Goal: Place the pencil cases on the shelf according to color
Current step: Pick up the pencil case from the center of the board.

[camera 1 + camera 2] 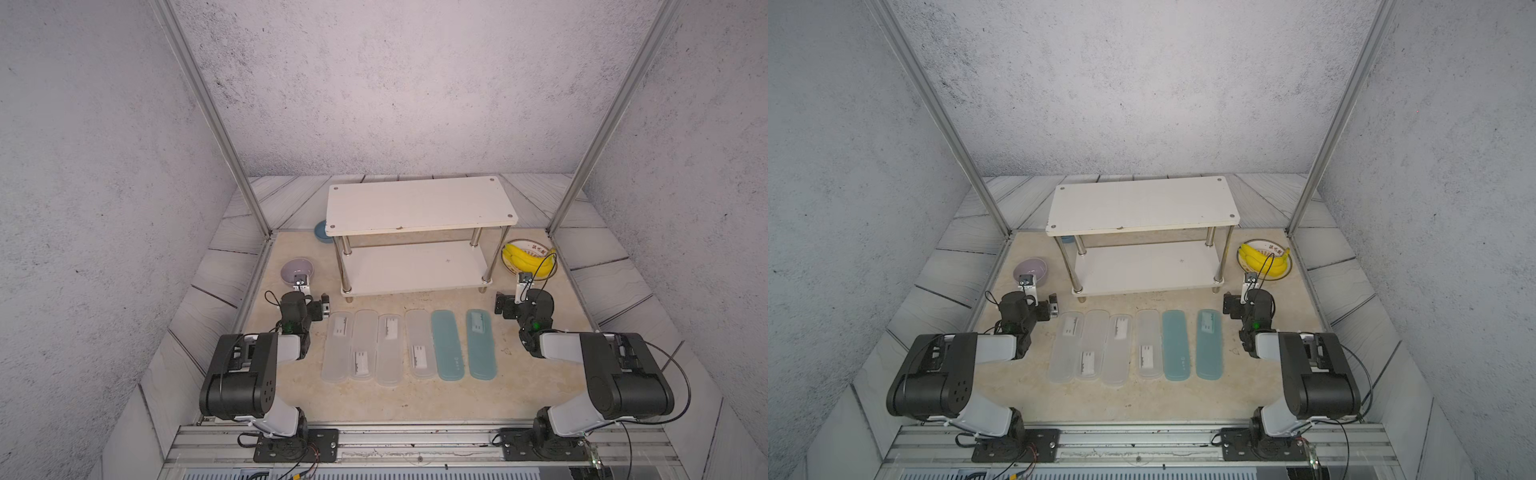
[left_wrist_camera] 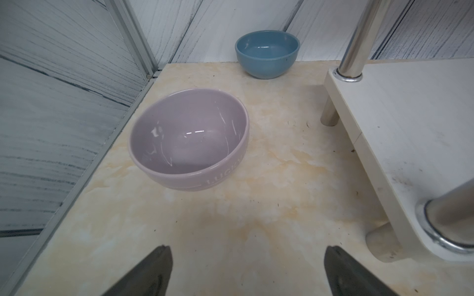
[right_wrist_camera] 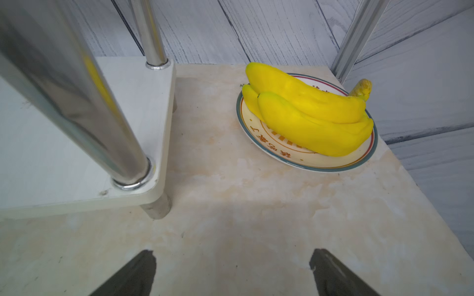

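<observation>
Six pencil cases in a row on the bench, before the bare shelf. Both jaws wide apart, empty. Your right arm: pinch outer teal case across its width.

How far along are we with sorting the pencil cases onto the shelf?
Nothing looks done: both boards of the shelf are bare. Nothing is in hand: the left gripper and right gripper are open and empty. All is left: four white pencil cases and two teal pencil cases lie in a row on the table in front of the shelf.
</observation>
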Tool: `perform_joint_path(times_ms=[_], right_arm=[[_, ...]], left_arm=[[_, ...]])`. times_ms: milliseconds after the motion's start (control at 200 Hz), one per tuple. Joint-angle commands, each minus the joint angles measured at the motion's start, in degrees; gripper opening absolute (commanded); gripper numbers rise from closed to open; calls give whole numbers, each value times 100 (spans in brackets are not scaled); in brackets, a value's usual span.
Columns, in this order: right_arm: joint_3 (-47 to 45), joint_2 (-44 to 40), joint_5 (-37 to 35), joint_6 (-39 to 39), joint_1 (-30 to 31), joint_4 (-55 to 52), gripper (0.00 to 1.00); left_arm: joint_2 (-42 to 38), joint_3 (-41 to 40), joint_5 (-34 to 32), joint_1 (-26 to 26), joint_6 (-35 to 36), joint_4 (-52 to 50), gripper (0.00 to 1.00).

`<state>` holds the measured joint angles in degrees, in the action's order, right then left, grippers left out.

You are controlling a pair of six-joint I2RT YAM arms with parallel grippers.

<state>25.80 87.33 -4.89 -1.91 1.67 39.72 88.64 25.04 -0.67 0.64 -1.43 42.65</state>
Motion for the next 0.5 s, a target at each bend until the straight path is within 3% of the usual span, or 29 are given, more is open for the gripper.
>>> perform_joint_path(times_ms=[0,495], right_arm=[[98,47,-79,-12,-18,62,100],[107,52,-74,-17,-24,49,100]], left_arm=[[-66,115,18,67,5,-5,99],[-77,111,40,67,11,-20,99]])
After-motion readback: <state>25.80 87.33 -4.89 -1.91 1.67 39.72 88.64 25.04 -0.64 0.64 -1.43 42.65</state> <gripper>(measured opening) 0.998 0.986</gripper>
